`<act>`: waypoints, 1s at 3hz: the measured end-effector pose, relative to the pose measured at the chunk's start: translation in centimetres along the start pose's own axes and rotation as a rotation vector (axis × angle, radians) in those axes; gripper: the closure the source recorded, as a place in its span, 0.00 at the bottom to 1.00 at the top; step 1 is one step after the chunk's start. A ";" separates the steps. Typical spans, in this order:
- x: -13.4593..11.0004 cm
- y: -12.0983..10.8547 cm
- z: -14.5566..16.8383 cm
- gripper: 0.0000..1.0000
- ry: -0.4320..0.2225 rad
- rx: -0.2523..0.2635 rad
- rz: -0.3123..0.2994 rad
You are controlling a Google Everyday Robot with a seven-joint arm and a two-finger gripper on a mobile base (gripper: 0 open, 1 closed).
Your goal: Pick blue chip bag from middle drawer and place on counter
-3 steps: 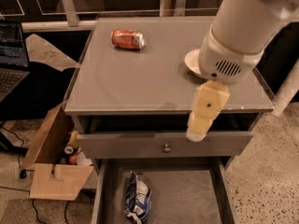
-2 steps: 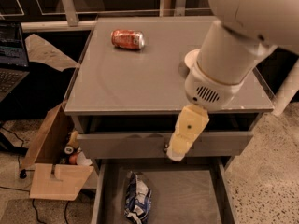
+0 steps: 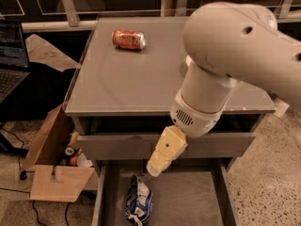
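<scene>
Swinging lower over the counter (image 3: 141,84), the arm (image 3: 225,46) has dropped past the front edge toward the open middle drawer (image 3: 188,197). The gripper (image 3: 156,166) now hangs just above the blue chip bag (image 3: 139,204), which lies on the drawer floor near the left wall. Can't tell if that gripper's open or closed, but the grab looks close.
</scene>
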State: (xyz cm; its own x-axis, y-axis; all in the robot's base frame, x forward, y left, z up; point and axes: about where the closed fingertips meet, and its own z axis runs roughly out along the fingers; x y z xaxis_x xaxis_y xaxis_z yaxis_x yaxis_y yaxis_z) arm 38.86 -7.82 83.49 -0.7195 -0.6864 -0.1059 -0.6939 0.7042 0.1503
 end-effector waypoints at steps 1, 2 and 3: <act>0.1 0.1 0.1 0.00 0.001 0.001 0.097; 0.1 0.1 0.1 0.00 0.001 0.001 0.098; 0.8 0.1 3.0 0.00 -0.013 0.001 0.197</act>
State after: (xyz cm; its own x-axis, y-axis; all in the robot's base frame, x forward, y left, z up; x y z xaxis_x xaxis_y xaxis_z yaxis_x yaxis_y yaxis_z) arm 38.11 -7.77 80.52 -0.8419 -0.5325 -0.0875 -0.5394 0.8251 0.1681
